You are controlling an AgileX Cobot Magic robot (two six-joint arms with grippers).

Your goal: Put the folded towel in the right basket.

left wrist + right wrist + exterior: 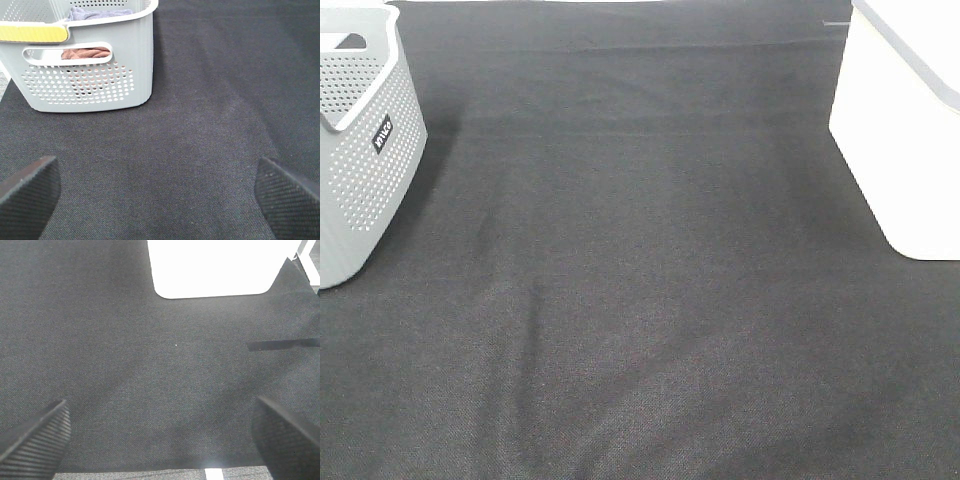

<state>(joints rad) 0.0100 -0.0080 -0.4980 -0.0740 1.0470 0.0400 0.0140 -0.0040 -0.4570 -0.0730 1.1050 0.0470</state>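
Observation:
A grey perforated basket (360,150) stands at the left edge of the dark cloth. In the left wrist view the same basket (85,75) holds folded towels: a blue-grey one (97,12) near the rim and a reddish-brown one (85,52) seen through the handle slot. The white right basket (910,130) stands at the right edge and also shows in the right wrist view (215,265). My left gripper (157,197) is open and empty above the cloth. My right gripper (160,437) is open and empty above the cloth. Neither arm shows in the exterior high view.
A dark cloth (640,300) covers the table between the two baskets. A dark strap or strip (282,345) lies on the cloth near the white basket. The cloth's edge and a pale floor show near the right gripper (150,474).

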